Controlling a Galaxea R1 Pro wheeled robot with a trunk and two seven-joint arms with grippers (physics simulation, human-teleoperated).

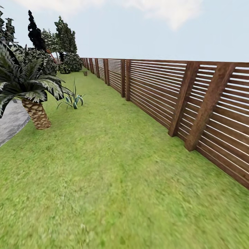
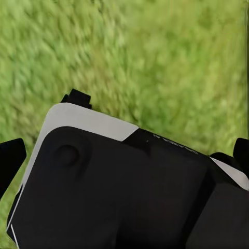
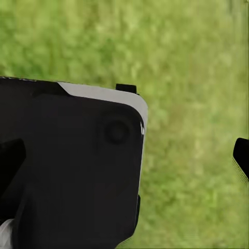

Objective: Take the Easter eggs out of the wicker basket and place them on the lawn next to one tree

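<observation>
The robot looks to be in transit: the head view takes in open lawn [image 1: 114, 173] running away toward 12 o'clock, with a slatted brown fence [image 1: 193, 103] closing the right side from 3 o'clock back to the far corner near 11. A palm [image 1: 29, 86] with a scaly trunk stands at 9 o'clock, at the edge of a grey gravel patch [image 1: 10, 121], and a small spiky plant [image 1: 73, 99] sits just beyond it. Dark bushes and tall trees [image 1: 64, 38] crowd the far end at about 11 o'clock. A small brown object [image 1: 85, 73] stands on the grass near the fence there; it is too small to say whether it is the basket. No eggs can be made out, so I judge the task not yet begun or the robot searching.

The wrist views add what the head view lacks: the robot's own body. Each looks down past a black, white-edged housing [image 2: 119, 187] [image 3: 72, 166] onto blurred grass, which suggests the arms hang tucked at the sides for driving. Dark finger tips [image 2: 11, 161] [image 3: 241, 155] poke in at the frame edges on both wrist views, apparently spread wide, so both pincers look open with nothing between them.
</observation>
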